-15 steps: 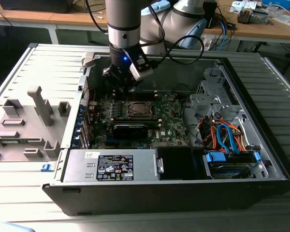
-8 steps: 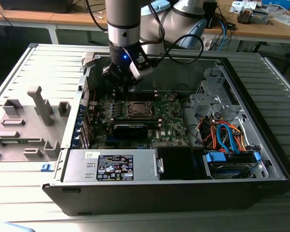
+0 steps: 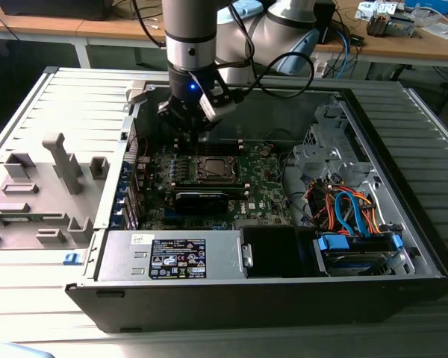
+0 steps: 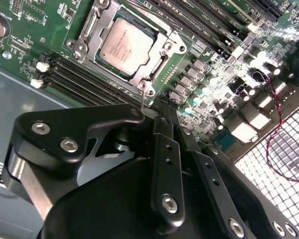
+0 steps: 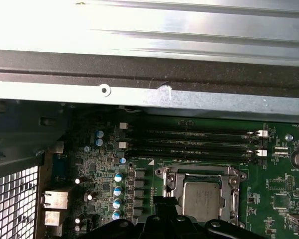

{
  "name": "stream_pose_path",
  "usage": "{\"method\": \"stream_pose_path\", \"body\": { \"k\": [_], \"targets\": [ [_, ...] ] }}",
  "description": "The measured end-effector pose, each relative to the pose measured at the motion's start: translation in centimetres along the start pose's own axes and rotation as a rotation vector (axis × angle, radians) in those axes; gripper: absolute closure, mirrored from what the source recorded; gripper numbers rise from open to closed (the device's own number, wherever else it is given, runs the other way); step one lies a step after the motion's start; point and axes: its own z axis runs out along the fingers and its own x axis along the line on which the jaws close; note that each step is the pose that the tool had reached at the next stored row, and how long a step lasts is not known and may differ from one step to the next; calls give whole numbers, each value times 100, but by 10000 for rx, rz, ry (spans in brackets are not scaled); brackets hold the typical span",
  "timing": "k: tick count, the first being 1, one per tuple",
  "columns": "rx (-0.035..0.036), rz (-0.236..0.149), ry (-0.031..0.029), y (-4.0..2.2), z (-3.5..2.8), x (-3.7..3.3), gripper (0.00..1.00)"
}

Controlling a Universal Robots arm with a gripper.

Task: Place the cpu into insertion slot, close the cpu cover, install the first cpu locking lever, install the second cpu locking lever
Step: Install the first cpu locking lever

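While I hover over the open computer case [image 3: 403, 246], my gripper [image 4: 162, 107] sits just above the motherboard [image 3: 265, 190], close beside one corner of the insertion slot [image 4: 92, 35]. My fingers [image 4: 164, 164] look drawn together, tips nearly touching, with nothing clamped between them.

Status of the cpu [image 4: 127, 44]: seated in the slot, silver-grey top facing up, lying flat and square to the socket frame. It appears in both wrist views, just ahead of my fingertips. I judge step one done.

Status of the cpu cover [image 4: 157, 62]: a silver metal frame lies around the chip, flat against the socket, its cut-out centre showing the chip top. I judge the cover closed, or very nearly so.

Levers: a thin locking lever [image 4: 142, 99] stands up from the socket corner nearest my fingertips, so at least one lever is not latched. I cannot tell the state of the other lever; the socket's far edges show metal bars, but whether one is hooked down is unclear.

Memory slots [image 5: 189, 142] run alongside the socket, beyond it from my fingers. The black graphics card [image 3: 201, 200] lies on the other side of the socket.

Remaining, as I judge: the lever work.
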Motion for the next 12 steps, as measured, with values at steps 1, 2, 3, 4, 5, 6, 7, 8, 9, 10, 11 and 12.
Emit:
{"method": "stream_pose_path", "body": {
  "k": [1, 2, 3, 4, 5, 6, 7, 8, 9, 10, 11, 12],
  "targets": [
    [-1, -1, -1, 0, 1, 1, 89],
    [-1, -2, 0, 0, 0, 3, 89],
    [-1, 1, 0, 0, 0, 8, 89],
    [-4, -2, 0, 0, 0, 9, 89],
    [-6, -1, -1, 1, 0, 12, 89],
    [-6, 0, -1, 1, 0, 14, 89],
    [-7, -1, -1, 1, 0, 14, 89],
    [-6, -2, -1, 1, 0, 14, 89],
    [-7, -2, -1, 1, 0, 14, 89],
    [-6, -3, -1, 1, 0, 14, 89],
    [-6, -3, -1, 1, 0, 15, 89],
    [-7, -3, -1, 1, 0, 15, 89]
  ]
}}
